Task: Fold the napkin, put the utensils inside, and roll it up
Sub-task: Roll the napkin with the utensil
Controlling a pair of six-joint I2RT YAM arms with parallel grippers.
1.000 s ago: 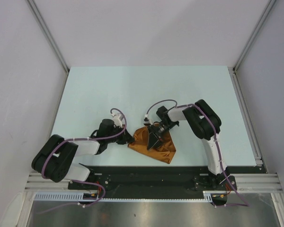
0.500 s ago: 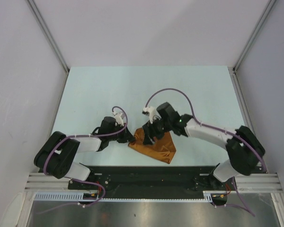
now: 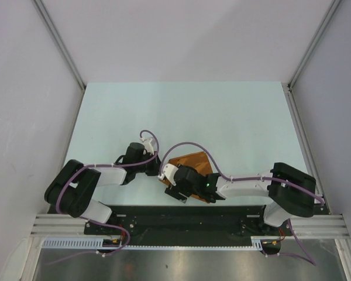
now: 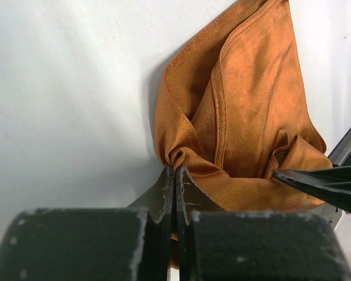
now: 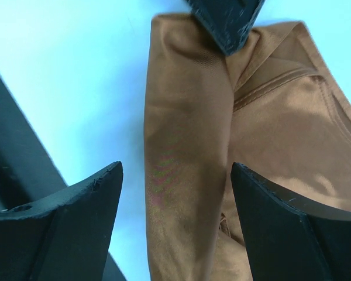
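Down at the near edge of the pale desk (image 3: pixel 222 111), about midway between the two arm bases, lies the napkin (image 3: pixel 192 162), a rust-orange cloth gathered into a rumpled, folded heap rather than spread flat. From overhead its far corner points away from the arms, and its near side is covered by the right arm, which reaches low across the front of the desk. The left tool (image 3: pixel 158 170) meets the napkin at its left corner. Seen from the left wrist, that left tool (image 4: pixel 174 170) is clenched, its two fingers pressed tight together with a bunched pinch of the napkin (image 4: pixel 245 117) caught at their tips, the hemmed layers fanning up and away from the pinch. The right tool (image 3: pixel 176 190) sits over the cloth's near left part, close to the black rail (image 3: pixel 234 213) that runs along the desk edge. From the right wrist, the right tool (image 5: pixel 175 170) is released, its fingers standing wide apart on either side of a long rolled fold of the napkin (image 5: pixel 187 146) and gripping nothing, and the dark tip of the left tool shows at the top of that view, resting on the cloth. The layers make a sort of pocket, but whatever lies inside the folds is hidden from every view, so I cannot tell where the utensils are.
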